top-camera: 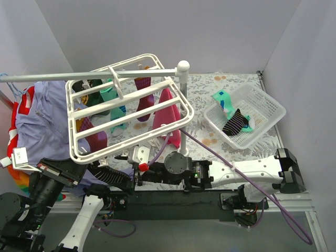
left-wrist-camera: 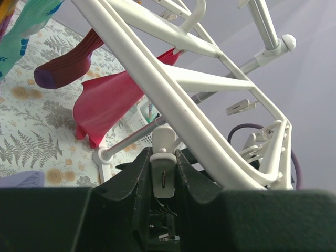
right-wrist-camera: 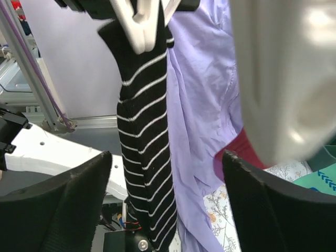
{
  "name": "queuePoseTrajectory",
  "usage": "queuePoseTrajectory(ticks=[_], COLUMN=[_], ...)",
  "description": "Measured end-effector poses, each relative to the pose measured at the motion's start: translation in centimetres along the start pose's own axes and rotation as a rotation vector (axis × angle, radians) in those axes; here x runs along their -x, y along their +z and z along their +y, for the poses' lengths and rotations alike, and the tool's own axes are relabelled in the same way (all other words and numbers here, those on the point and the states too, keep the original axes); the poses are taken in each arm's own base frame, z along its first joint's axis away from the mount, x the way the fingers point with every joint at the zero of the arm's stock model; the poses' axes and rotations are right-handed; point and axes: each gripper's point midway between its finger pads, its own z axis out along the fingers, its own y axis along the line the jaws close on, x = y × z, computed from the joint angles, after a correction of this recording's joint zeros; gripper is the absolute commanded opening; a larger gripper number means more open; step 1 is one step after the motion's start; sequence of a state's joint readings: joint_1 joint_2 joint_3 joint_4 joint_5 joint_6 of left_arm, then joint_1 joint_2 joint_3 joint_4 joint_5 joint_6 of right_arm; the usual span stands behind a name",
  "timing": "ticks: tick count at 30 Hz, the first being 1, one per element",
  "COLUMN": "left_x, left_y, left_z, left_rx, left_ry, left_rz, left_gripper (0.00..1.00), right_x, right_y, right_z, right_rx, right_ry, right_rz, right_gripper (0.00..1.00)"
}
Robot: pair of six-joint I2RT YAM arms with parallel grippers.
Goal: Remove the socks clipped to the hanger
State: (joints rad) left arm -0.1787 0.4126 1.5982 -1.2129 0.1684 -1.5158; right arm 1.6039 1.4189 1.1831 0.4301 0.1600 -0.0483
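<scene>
Right wrist view shows the striped sock (right-wrist-camera: 144, 131) hanging from the hanger (left-wrist-camera: 173, 105) between the wide-open right fingers (right-wrist-camera: 68, 205). Close high on it, then pull down while the left fingers (left-wrist-camera: 131, 184), closed on a clip (left-wrist-camera: 163, 176), steady the frame.

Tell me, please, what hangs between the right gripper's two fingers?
In the right wrist view, a black sock with thin white stripes, held by a white clip, hangs between the fingers of the open right gripper.

The hanger (top-camera: 126, 110) hangs over the surface (top-camera: 210, 86), socks (top-camera: 143, 105) clipped under it. Shirt (top-camera: 42, 123) on its left, basket (top-camera: 265, 105) with two socks on its right.
</scene>
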Motion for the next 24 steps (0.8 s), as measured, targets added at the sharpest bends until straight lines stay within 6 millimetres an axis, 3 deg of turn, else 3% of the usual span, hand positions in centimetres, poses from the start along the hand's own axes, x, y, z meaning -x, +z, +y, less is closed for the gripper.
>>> queuePoseTrajectory(ticks=[2, 3, 4, 5, 8, 10, 14, 18, 24], left_x=[0.0, 0.0, 0.0, 0.0, -0.2, -0.4, -0.8, -1.7, -2.9], left_y=[0.0, 0.0, 0.0, 0.0, 0.0, 0.0, 0.2, 0.5, 0.6], left_z=[-0.1, -0.1, -0.1, -0.1, -0.2, -0.3, -0.8, -1.2, -1.7], left_rx=[-0.001, -0.001, -0.001, -0.003, -0.008, -0.013, -0.044, -0.095, -0.183], left_ry=[-0.004, -0.007, -0.009, -0.012, -0.020, -0.026, -0.028, -0.035, -0.058], left_rz=[-0.001, 0.000, 0.000, 0.001, 0.011, 0.020, 0.045, 0.078, 0.107], left_gripper=[0.06, 0.06, 0.06, 0.06, 0.15, 0.32, 0.53, 0.65, 0.69], right_x=[-0.6, -0.6, -0.6, -0.4, 0.2, 0.5, 1.4, 3.3, 4.9], right_y=[0.3, 0.5, 0.6, 0.6, 0.7, 0.6, -0.3, -2.3, -4.8], right_z=[0.3, 0.4, 0.5, 0.8, 1.3, 1.7, 2.6, 3.6, 4.3], right_rx=[0.008, 0.012, 0.015, 0.023, 0.043, 0.059, 0.108, 0.176, 0.283], right_ry=[0.001, 0.008, 0.013, 0.025, 0.051, 0.076, 0.135, 0.209, 0.317], right_rz=[0.007, 0.003, 0.000, -0.009, -0.034, -0.042, -0.055, -0.076, -0.087], right_gripper=[0.66, 0.51, 0.43, 0.26, 0.04, 0.01, 0.01, 0.01, 0.01])
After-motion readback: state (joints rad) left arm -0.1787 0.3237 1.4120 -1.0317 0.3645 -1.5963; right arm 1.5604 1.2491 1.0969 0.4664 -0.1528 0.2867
